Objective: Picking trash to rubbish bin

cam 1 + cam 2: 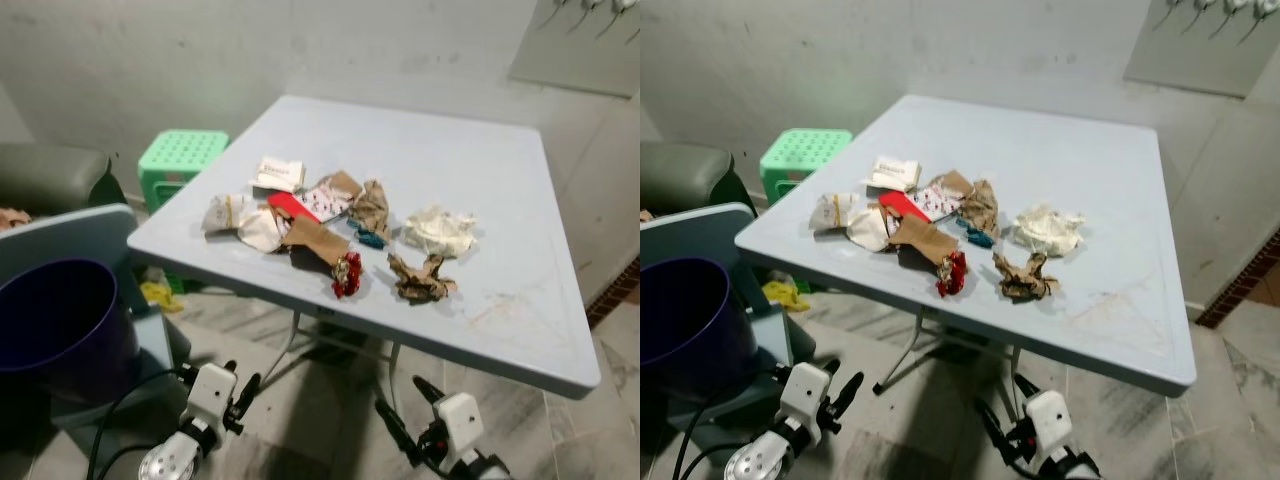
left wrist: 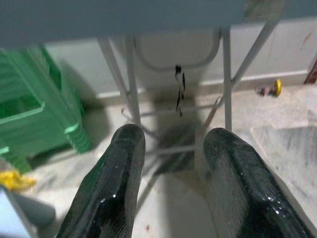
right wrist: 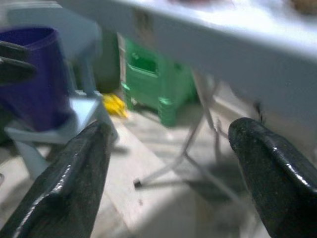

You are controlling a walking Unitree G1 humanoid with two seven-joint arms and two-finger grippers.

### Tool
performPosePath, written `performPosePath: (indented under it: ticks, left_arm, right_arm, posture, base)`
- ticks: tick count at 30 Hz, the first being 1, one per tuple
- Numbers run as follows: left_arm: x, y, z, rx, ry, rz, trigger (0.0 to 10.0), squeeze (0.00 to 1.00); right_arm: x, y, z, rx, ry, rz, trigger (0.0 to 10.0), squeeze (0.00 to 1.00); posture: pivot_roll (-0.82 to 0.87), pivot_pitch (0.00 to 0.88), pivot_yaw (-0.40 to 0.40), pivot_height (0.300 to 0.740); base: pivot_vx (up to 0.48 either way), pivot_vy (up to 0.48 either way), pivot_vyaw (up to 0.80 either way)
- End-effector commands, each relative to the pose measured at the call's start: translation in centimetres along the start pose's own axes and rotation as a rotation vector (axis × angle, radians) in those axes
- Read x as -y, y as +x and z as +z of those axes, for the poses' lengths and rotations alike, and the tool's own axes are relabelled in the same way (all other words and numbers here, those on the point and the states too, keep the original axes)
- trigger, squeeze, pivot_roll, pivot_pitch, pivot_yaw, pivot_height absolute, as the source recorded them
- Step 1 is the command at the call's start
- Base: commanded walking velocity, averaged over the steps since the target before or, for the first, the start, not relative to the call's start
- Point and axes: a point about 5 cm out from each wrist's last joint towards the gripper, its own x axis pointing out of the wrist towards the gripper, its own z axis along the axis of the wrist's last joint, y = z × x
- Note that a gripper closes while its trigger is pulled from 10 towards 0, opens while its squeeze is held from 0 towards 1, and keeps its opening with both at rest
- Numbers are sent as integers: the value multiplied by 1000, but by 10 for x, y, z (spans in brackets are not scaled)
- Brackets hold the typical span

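Crumpled paper and wrapper trash [image 1: 335, 228] is heaped on the pale-blue square table [image 1: 500, 190]; beside it stands the dark purple plastic bin [image 1: 55, 325], interior unseen. Both the left gripper [image 2: 171, 163] and the right gripper [image 3: 168, 163] are held low, fingers apart.

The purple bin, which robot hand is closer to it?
Left. The left gripper hangs just beside the purple bin; the right gripper hangs farther off, below the table's front edge.

We see soft, even indoor light on counter [image 1: 480, 180]; top reads pale blue-white, mild sheen toward its far edge. Dark shadow pools on floor [image 1: 940, 420] under counter's near edge. Head views slightly soft, grainy. Left wrist view sharper in background, left claw [image 2: 173, 183] fingers close and blurred, small glints on them. Right wrist view smeared all over; bin [image 3: 34, 74] and stool [image 3: 158, 84] hazy, right claw [image 3: 168, 183] fingers glossy.
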Motion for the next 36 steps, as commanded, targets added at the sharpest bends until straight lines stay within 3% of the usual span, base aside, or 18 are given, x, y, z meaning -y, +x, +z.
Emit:
performPosePath:
  ticks: [1, 5, 7, 8, 11, 16, 21, 26, 30, 35, 36]
  left_arm:
    - [-2, -2, 4, 25, 14, -14, 10000, 0]
    - [-2, -2, 19, 92, 32, -37, 10000, 0]
    - [-7, 2, 41, 165, 20, -22, 10000, 0]
    - [-7, 2, 41, 165, 20, -22, 10000, 0]
    - [-16, 15, 72, 251, -4, 3, 10000, 0]
    - [-26, 35, 102, 313, -51, 39, 10000, 0]
    - [-31, 50, 112, 308, -100, 70, 10000, 0]
    - [-31, 69, 118, 242, -151, 100, 10000, 0]
    - [-27, 77, 119, 197, -168, 128, 10000, 0]
    - [-19, 85, 119, 152, -113, 123, 10000, 0]
    - [-18, 85, 121, 170, -123, 109, 10000, 0]
  right_arm:
    - [1, -3, 4, 18, -12, 14, 10000, 0]
    - [4, -2, 25, 92, -24, 20, 10000, 0]
    - [10, 4, 53, 195, 6, -12, 10000, 0]
    - [10, 4, 53, 195, 6, -12, 10000, 0]
    - [21, 20, 90, 329, 36, -84, 10000, 0]
    - [33, 36, 113, 387, 62, -161, 10000, 0]
    - [42, 43, 118, 366, 52, -193, 10000, 0]
    - [55, 50, 112, 281, 82, -311, 10000, 0]
    - [57, 51, 110, 257, 79, -331, 10000, 0]
    - [54, 53, 106, 251, 142, -303, 10000, 39]
    - [52, 53, 107, 258, 145, -297, 10000, 1000]
  posture:
    - [43, 2, 15, 740]
    - [41, 11, 12, 740]
    - [40, 14, 13, 740]
    - [40, 14, 13, 740]
    - [41, 10, 11, 740]
    - [42, 0, 3, 740]
    - [43, 0, -6, 740]
    - [41, 0, -13, 740]
    - [41, 0, -13, 740]
    - [44, 0, -15, 740]
    - [40, 0, -13, 740]
  base:
    - [0, 0, 0]
    - [0, 0, 0]
    - [0, 0, 0]
    - [0, 0, 0]
    - [0, 0, 0]
    - [0, 0, 0]
    - [0, 0, 0]
    - [0, 0, 0]
    - [0, 0, 0]
    - [0, 0, 0]
    - [0, 0, 0]
